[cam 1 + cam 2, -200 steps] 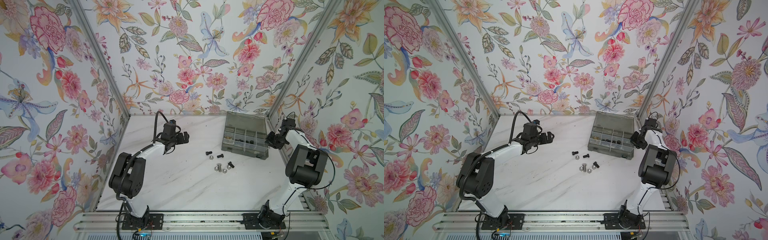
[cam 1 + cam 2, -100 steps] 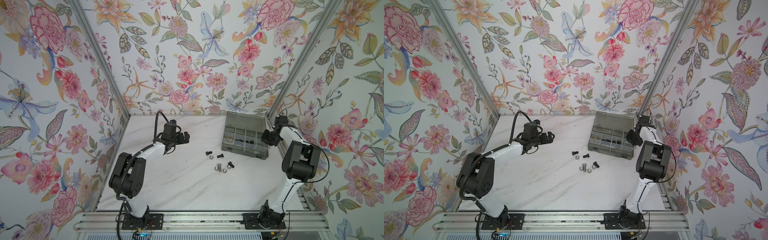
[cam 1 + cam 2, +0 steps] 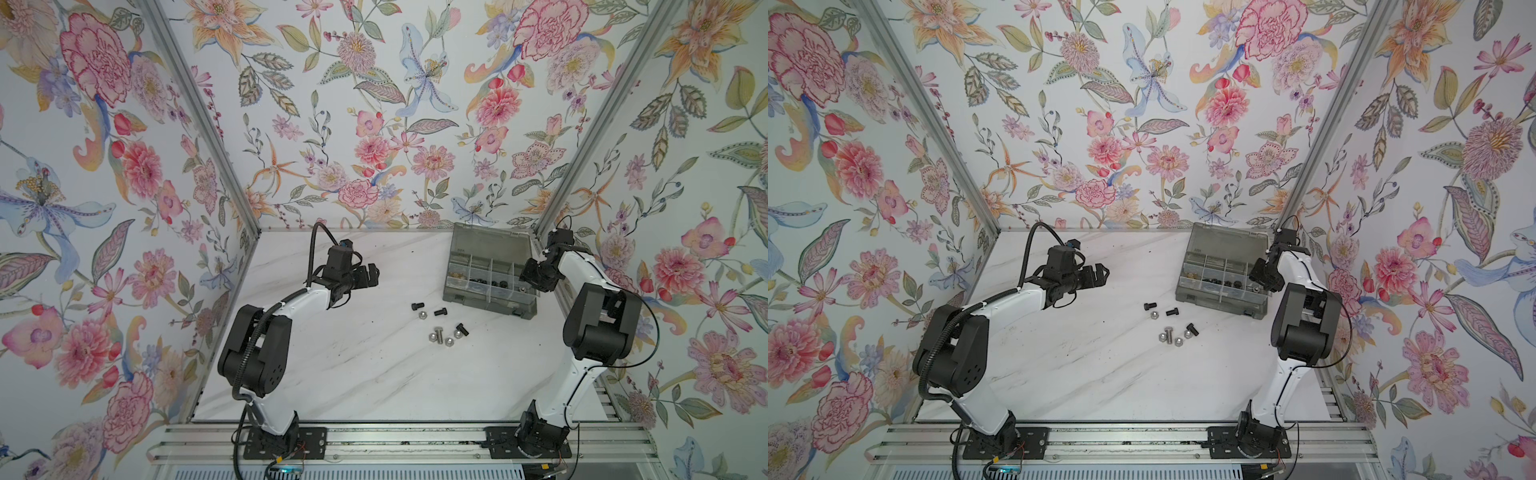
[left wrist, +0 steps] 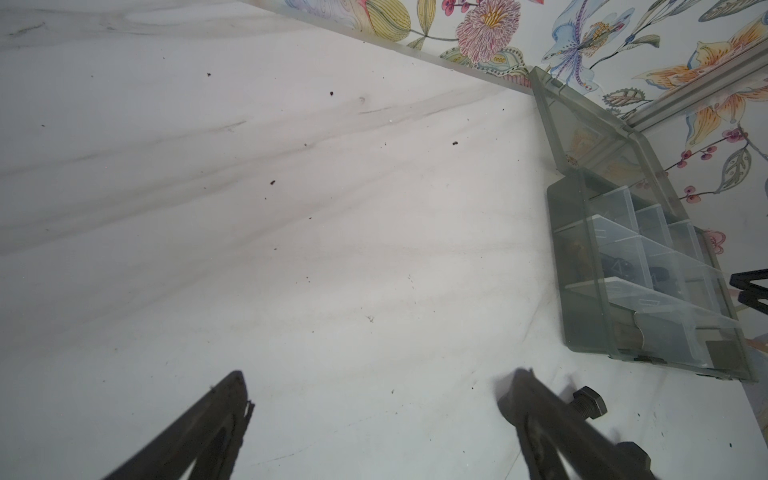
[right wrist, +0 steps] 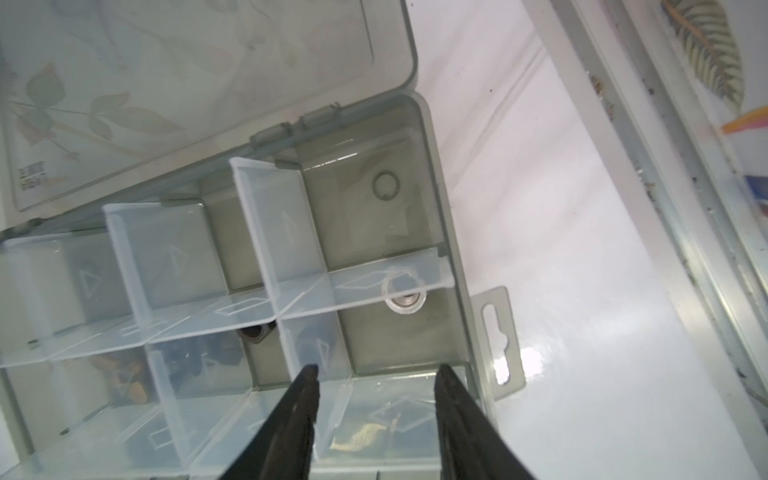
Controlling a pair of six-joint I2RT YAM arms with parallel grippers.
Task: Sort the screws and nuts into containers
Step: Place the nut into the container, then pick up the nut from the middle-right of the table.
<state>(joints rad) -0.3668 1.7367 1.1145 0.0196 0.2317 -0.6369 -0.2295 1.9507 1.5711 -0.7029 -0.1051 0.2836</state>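
Both jaws open: right gripper (image 5: 378,370) over the organizer box (image 3: 486,297), left gripper (image 4: 379,374) above the table (image 3: 353,374).
Right jaws apart, nothing between them, above the end compartment (image 5: 395,345), where one silver nut (image 5: 402,300) lies against the divider (image 5: 357,286). Left jaws wide, empty, well apart from the box. Black screws (image 3: 440,311), silver nuts (image 3: 422,315) and a silver screw (image 3: 435,335) lie loose on the table near the box front. Lid (image 3: 490,241) up.

Left arm (image 3: 299,301) left of centre, stretched toward the right; left pincer (image 3: 368,276) tilted down, jaws spread wide. Right arm (image 3: 582,266) at right edge, folded sharply; right pincer (image 3: 531,283) angled down-left, jaws parted.
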